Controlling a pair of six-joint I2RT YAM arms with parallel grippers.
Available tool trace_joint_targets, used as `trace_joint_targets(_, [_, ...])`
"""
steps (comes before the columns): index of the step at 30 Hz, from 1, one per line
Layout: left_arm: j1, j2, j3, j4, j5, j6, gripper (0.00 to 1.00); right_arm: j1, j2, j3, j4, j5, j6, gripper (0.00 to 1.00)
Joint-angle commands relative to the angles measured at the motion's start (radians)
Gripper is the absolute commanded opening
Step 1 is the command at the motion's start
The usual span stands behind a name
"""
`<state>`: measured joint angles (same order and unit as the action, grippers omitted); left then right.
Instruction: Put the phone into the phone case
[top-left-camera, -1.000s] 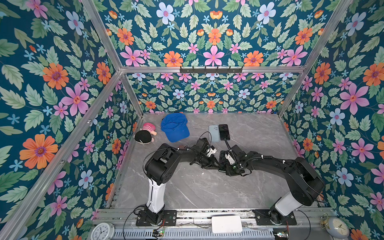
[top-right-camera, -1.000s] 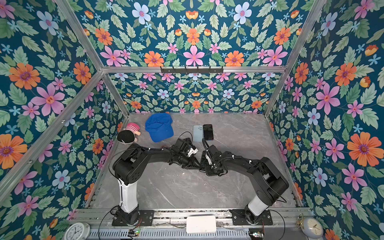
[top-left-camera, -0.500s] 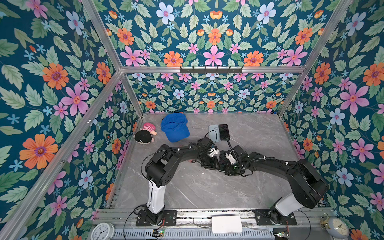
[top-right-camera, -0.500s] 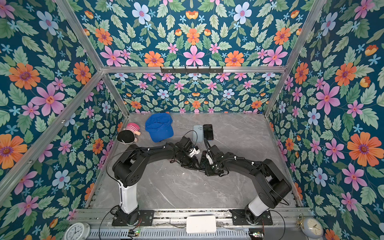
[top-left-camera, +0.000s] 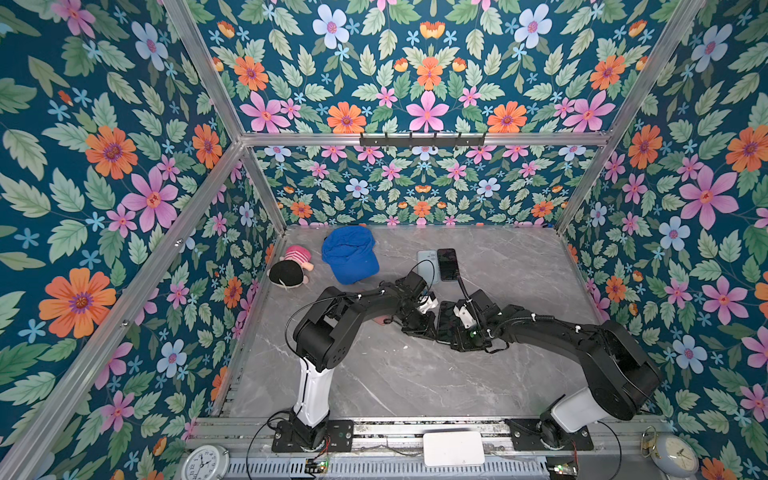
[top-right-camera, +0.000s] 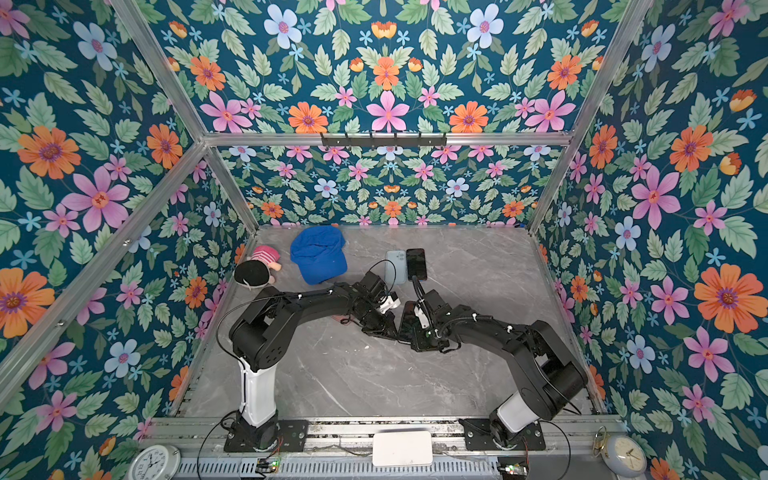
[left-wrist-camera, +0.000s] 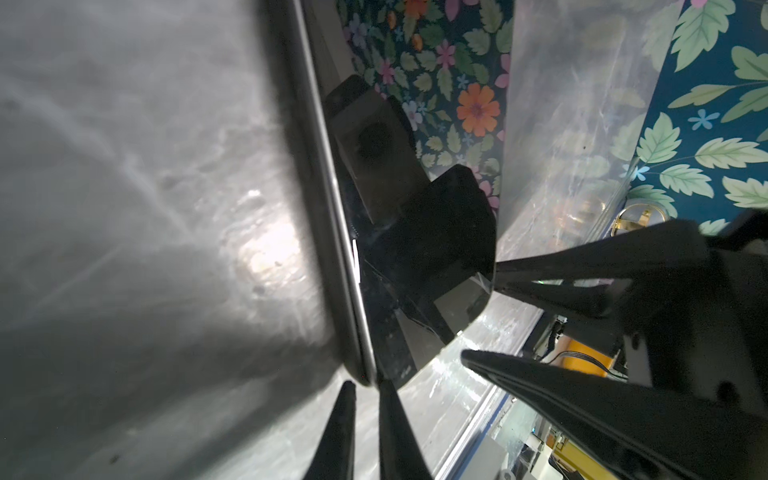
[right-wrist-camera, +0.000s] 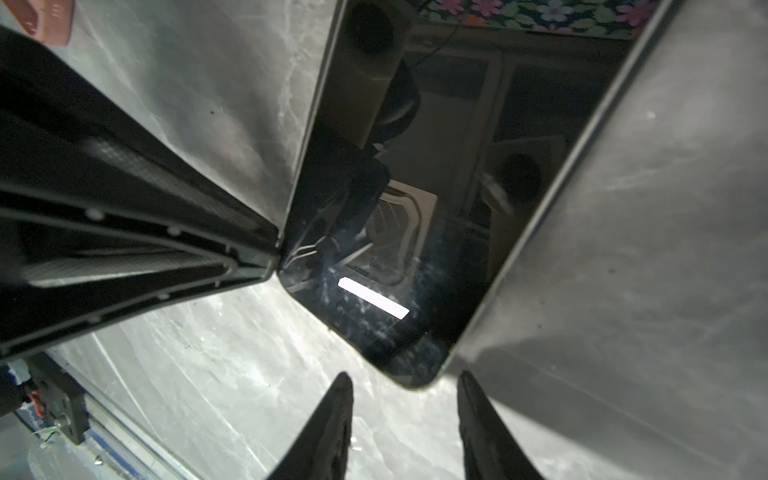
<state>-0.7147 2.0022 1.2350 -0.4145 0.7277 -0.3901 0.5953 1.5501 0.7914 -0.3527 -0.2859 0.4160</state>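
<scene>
Mid-bench (top-left-camera: 395, 374), between the two arms, sits the phone (right-wrist-camera: 449, 257). The left end effector (left-wrist-camera: 365, 383) has its fingers nearly together, seemingly pinching the phone's rim. The right end effector (right-wrist-camera: 404, 375) stands apart, astride the phone's end. This looks like the pickup step, and the next move calls for a firm lift toward the case.

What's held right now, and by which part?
The black glossy phone: the left hand looks pinched on one corner, across its thickness. The right hand straddles another corner, open.

Black phone (right-wrist-camera: 436, 187), blue cap (top-left-camera: 350, 259), grey marbled table (top-left-camera: 415, 374).
</scene>
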Motion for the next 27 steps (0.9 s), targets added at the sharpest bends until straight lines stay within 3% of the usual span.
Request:
trace_joint_targets(1, [-0.002,0.013,-0.002,-0.023,-0.042,0.015,0.12,0.000,0.007,0.000,0.024,-0.016,0.011,0.42])
trace_joint_targets(12, [-0.002,0.017,-0.006,-0.023,-0.054,0.010,0.06,0.000,0.006,0.003,0.031,-0.032,0.023,0.42])
trace_joint_targets(19, [0.003,-0.045,-0.021,0.035,-0.056,-0.029,0.20,-0.017,-0.065,-0.013,-0.028,0.004,0.153,0.41])
trace_joint_targets(23, [0.008,-0.054,-0.044,0.140,-0.004,-0.082,0.30,-0.018,-0.085,-0.030,-0.024,0.006,0.263,0.36])
trace_joint_targets(27, [0.023,-0.042,-0.069,0.249,0.063,-0.145,0.33,-0.018,-0.100,-0.042,0.005,0.006,0.318,0.32])
